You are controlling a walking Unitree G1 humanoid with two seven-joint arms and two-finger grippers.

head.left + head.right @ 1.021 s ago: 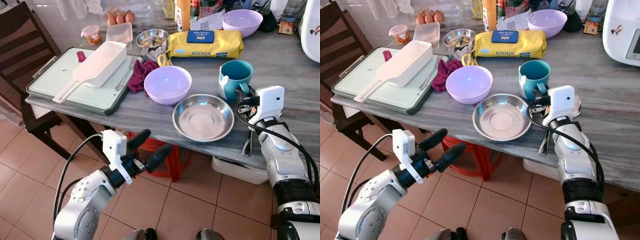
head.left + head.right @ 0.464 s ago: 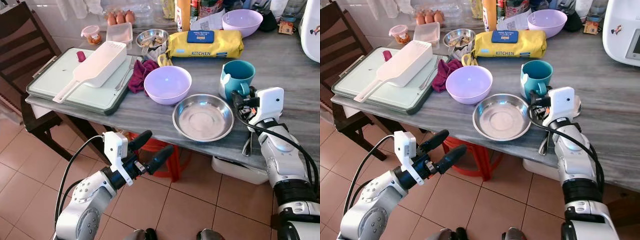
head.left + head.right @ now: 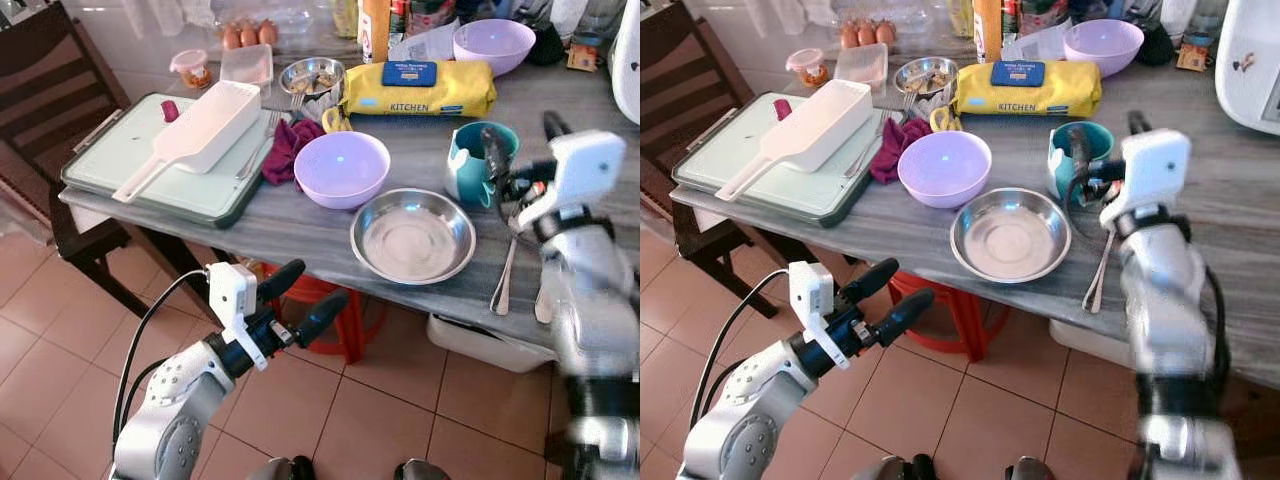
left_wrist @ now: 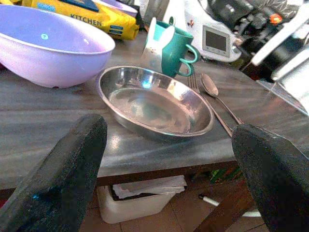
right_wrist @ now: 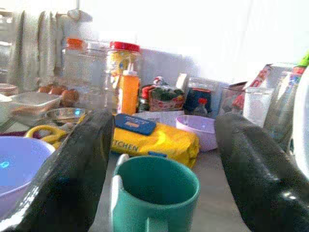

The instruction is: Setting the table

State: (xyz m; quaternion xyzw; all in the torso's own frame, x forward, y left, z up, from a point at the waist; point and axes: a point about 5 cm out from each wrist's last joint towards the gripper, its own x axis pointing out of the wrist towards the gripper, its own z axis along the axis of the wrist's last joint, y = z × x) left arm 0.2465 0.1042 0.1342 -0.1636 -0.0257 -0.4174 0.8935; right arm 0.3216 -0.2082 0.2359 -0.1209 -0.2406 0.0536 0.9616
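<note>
Grey marble-patterned tabletop (image 3: 300, 225) carries a half-laid place setting, with the round stainless steel dish (image 3: 412, 235) near its front edge as the centre of it. Just beyond the dish stand a lilac plastic bowl (image 3: 341, 168) and a teal ceramic mug (image 3: 470, 160); a metal spoon and fork (image 3: 505, 280) lie just beside the dish toward the robot's right. In front of the mug, the right end effector (image 3: 520, 155) hovers with its black fingers spread wide and holding nothing. Below the dish, short of the table edge, the left end effector (image 3: 300, 300) hangs over the tiled floor, its fingers also wide apart and empty. Judging by the layout, dish, bowl, mug and cutlery are placed, while a second lilac bowl (image 3: 491, 44) sits far behind the dish among clutter, perhaps yet to be set.
</note>
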